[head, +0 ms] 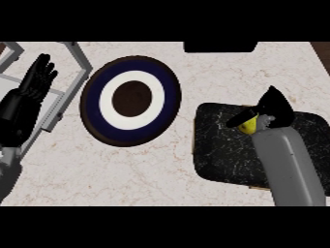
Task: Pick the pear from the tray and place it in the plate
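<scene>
The small yellow pear [248, 127] sits over the upper middle of the dark marbled square tray [217, 155], mostly hidden by the right robot hand [273, 107], whose black fingers and thumb are still open over it; only a patch of yellow shows below the thumb. Whether the pear touches the tray cannot be told. The round plate with a navy band and white ring [91, 104] lies just left of the tray on the pale stone table [125, 174]. Well left of the tray, the left robot hand [24, 97] rests with straight fingers up, holding nothing, over a grey metal frame [78, 53].
</scene>
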Robot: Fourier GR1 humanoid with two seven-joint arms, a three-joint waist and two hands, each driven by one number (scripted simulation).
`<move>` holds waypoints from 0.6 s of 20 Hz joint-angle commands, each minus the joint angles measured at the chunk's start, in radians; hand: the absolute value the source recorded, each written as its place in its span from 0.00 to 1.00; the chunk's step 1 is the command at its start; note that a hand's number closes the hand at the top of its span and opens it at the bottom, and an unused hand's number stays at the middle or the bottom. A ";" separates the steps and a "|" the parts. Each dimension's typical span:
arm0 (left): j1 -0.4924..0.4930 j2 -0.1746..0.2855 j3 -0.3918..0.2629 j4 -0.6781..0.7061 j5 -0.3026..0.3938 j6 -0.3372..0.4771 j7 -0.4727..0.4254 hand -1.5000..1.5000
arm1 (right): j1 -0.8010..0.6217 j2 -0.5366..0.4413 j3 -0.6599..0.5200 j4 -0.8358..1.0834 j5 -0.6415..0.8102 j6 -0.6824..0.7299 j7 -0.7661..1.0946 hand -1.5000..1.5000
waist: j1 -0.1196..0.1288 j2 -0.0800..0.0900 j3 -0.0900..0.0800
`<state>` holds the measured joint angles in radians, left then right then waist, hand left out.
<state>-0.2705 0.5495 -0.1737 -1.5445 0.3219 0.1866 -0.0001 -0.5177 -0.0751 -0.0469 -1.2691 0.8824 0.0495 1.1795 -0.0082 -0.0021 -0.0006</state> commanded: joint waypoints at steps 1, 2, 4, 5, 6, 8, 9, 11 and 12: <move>0.010 -0.030 0.001 -0.003 -0.021 0.005 0.000 0.50 | 0.010 0.040 -0.022 0.001 0.016 0.015 0.164 0.00 | 0.007 0.001 0.000; -0.042 -0.025 0.011 0.045 -0.009 -0.024 0.012 0.50 | 0.016 0.020 -0.047 0.010 0.006 0.036 0.145 0.00 | -0.001 0.002 0.000; -0.027 -0.021 0.015 -0.003 -0.020 -0.012 0.039 0.50 | 0.033 0.017 -0.055 0.004 0.018 0.052 0.139 0.00 | 0.005 0.000 0.000; 0.018 -0.009 0.021 -0.039 -0.014 -0.023 0.027 0.50 | 0.015 0.049 -0.051 0.031 0.044 0.030 0.170 0.00 | 0.015 0.000 0.000; -0.012 -0.007 0.035 -0.022 0.005 -0.035 0.058 0.50 | -0.004 0.063 -0.051 0.026 0.051 0.047 0.193 0.00 | 0.011 0.000 0.000; -0.017 -0.025 0.020 -0.006 -0.037 -0.025 0.011 0.50 | -0.005 0.073 -0.051 0.135 0.089 -0.014 0.156 0.00 | 0.017 0.005 0.000; 0.000 -0.004 0.042 -0.049 -0.014 -0.042 0.068 0.50 | 0.027 0.060 -0.053 0.049 0.076 0.053 0.148 0.00 | 0.011 0.000 0.000; -0.038 -0.049 0.024 -0.039 -0.052 -0.014 0.096 0.50 | 0.040 0.012 -0.056 0.019 0.117 -0.040 0.026 1.00 | 0.006 0.001 0.001; -0.013 -0.034 0.045 -0.011 -0.045 -0.048 0.026 0.50 | 0.044 -0.019 -0.044 0.050 0.166 -0.067 -0.017 1.00 | 0.008 0.003 0.000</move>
<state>-0.2893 0.5238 -0.1436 -1.5755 0.2905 0.1606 0.0562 -0.4741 -0.0470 -0.1013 -1.2197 0.9775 0.0363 1.1224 0.0013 -0.0008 -0.0001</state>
